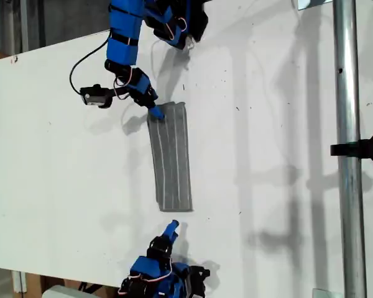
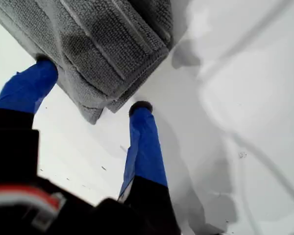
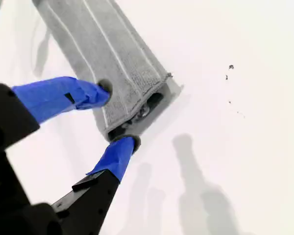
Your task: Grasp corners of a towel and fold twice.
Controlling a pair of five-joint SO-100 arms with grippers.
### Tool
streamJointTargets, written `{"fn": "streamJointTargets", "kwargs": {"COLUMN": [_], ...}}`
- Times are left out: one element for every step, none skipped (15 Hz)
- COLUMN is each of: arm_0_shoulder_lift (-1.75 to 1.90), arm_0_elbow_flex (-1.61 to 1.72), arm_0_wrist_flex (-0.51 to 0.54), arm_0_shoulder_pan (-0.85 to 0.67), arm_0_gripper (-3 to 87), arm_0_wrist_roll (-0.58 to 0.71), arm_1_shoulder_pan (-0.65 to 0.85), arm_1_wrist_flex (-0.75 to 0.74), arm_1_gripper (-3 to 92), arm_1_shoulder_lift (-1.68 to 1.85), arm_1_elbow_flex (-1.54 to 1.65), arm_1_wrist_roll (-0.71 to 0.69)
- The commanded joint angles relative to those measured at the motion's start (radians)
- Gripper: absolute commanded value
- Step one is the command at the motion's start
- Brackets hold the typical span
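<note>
The grey striped towel (image 1: 171, 158) lies folded into a narrow strip on the white table (image 1: 62, 174). My first gripper (image 1: 155, 113) reaches from the exterior view's top to the strip's upper left corner. In the first wrist view it (image 2: 92, 85) is open, its blue fingertips (image 2: 139, 108) straddling a layered corner (image 2: 93, 116) of the towel (image 2: 103, 39). My second gripper (image 1: 172, 225) comes up from the exterior view's bottom at the strip's lower end. It (image 3: 116, 115) is open too, one fingertip over the towel (image 3: 103, 44) and the other at the end's edge.
A metal pole (image 1: 346, 149) with a black clamp (image 1: 363, 149) runs down the exterior view's right side. A black cable (image 1: 81, 65) loops beside the arm at the exterior view's top. The table's edge slants across the upper left of the exterior view.
</note>
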Motion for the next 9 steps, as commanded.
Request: {"fn": "streamJointTargets", "kwargs": {"arm_0_shoulder_lift": [0.555, 0.574, 0.614, 0.721, 0.739, 0.741, 0.741, 0.741, 0.741], "arm_0_elbow_flex": [0.175, 0.192, 0.235, 0.305, 0.327, 0.333, 0.337, 0.344, 0.348], "arm_0_wrist_flex": [0.017, 0.018, 0.02, 0.009, -0.006, -0.006, -0.009, -0.017, -0.02], "arm_0_shoulder_pan": [0.014, 0.023, 0.032, 0.052, 0.057, 0.058, 0.058, 0.06, 0.063], "arm_0_gripper": [8.0, 6.8, 6.2, 5.7, 3.9, 5.0, 5.9, 5.9, 5.9], "arm_0_wrist_roll": [-0.044, -0.064, -0.092, -0.097, -0.071, -0.072, -0.077, -0.081, -0.089], "arm_1_shoulder_pan": [-0.021, -0.023, -0.025, -0.023, -0.028, -0.04, -0.055, -0.075, -0.087], "arm_1_wrist_flex": [-0.06, -0.064, -0.064, -0.06, -0.06, -0.064, -0.055, -0.051, -0.048], "arm_1_gripper": [33.3, 33.3, 33.3, 33.6, 33.7, 33.6, 29.6, 24.2, 17.1], "arm_1_shoulder_lift": [-0.091, -0.141, -0.196, -0.256, -0.314, -0.383, -0.457, -0.511, -0.56], "arm_1_elbow_flex": [-0.052, -0.071, -0.097, -0.123, -0.152, -0.195, -0.264, -0.336, -0.402], "arm_1_wrist_roll": [0.046, 0.067, 0.08, 0.087, 0.097, 0.098, 0.094, 0.087, 0.087]}}
